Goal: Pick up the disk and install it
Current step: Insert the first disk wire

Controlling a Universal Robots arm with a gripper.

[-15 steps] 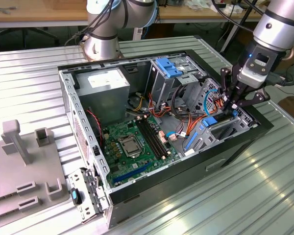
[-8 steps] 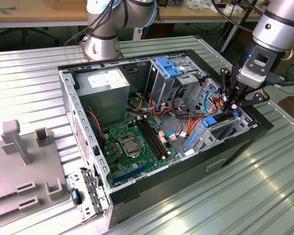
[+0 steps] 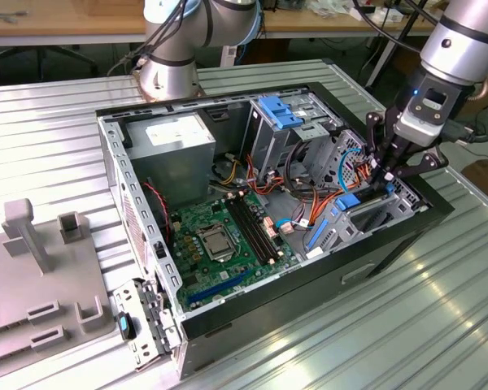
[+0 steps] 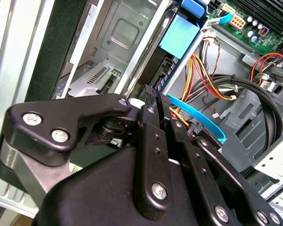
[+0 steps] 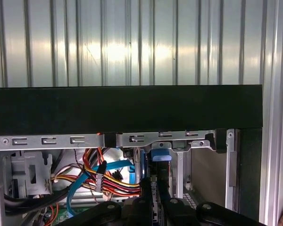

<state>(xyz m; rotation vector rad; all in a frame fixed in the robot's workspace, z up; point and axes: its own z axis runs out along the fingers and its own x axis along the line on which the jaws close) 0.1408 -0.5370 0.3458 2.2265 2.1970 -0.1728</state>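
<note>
- Where the ribbed metal surface point(image 3: 407, 325) spread widest, an open computer case point(image 3: 228, 321) lay on its side, insides facing up.
- Grey moulded fixture point(image 3: 32, 276) sat on the surface at the exterior view's left, apart from the case.
- Robot arm point(image 3: 464, 41) reached down from the exterior view's upper right to the case's right-hand end.
- Grey power-supply box point(image 3: 175, 142) with white label filled the far left corner of the case.
- Green motherboard point(image 3: 220, 244) lay flat on the case floor, between the power-supply box and the near wall.
- Metal drive cage point(image 3: 281, 122) with blue tabs stood at the back, right of the power-supply box.
- Claw point(image 3: 381, 180) was lowered inside the case's right end, just within the black rim; black fingers point(image 4: 148, 122) drawn close, clamped on the disk.
- Disk point(image 4: 179, 36) stood on edge, a dark slab with a blue rail, running out from between the fingers into the metal bay beside the case wall.
- Bundle of red, yellow and black cables point(image 4: 212, 80) and a blue flat cable point(image 4: 200, 115) lay just beside the disk.
</note>
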